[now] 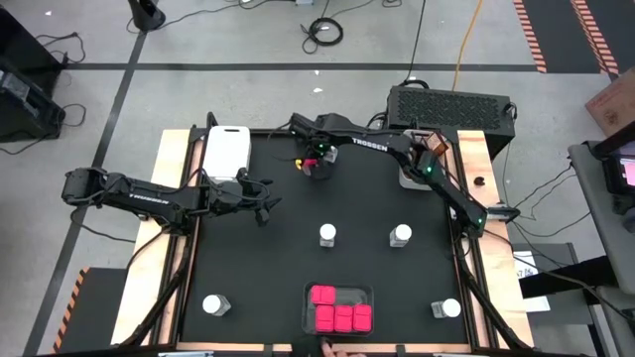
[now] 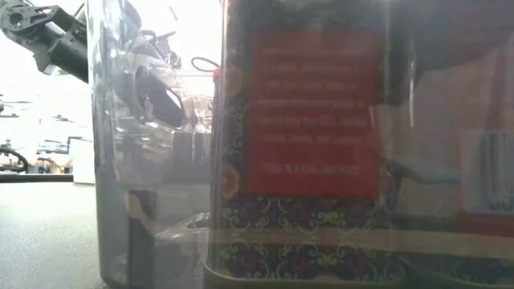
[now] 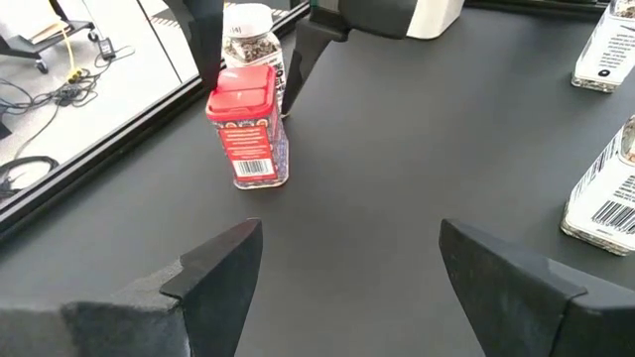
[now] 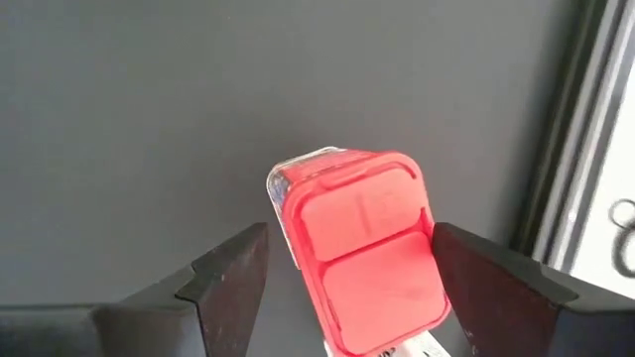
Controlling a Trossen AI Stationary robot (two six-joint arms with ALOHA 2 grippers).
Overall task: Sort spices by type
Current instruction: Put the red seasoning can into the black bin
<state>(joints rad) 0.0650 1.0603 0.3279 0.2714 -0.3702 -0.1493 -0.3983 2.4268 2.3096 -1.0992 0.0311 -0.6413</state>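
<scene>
A pink-topped spice box [image 4: 362,248] stands upright on the black table near its far edge. It also shows in the left wrist view [image 3: 248,129], with a white-lidded jar [image 3: 248,25] behind it. My right gripper [image 4: 349,233] [image 1: 317,165] hangs over the box, open, with one finger on either side of the lid and a gap showing. My left gripper [image 3: 349,228] [image 1: 266,201] is open above bare table left of centre and points toward that box. Several pink boxes [image 1: 337,307] sit in a clear tray at the near edge. White-lidded jars [image 1: 327,234] [image 1: 401,235] stand mid-table.
A white tray [image 1: 226,151] lies at the far left. Brown jars [image 1: 433,149] are at the far right. More white-lidded jars stand near the near corners [image 1: 216,304] [image 1: 448,308]. A clear tray wall and a box label [image 2: 313,120] fill the low view.
</scene>
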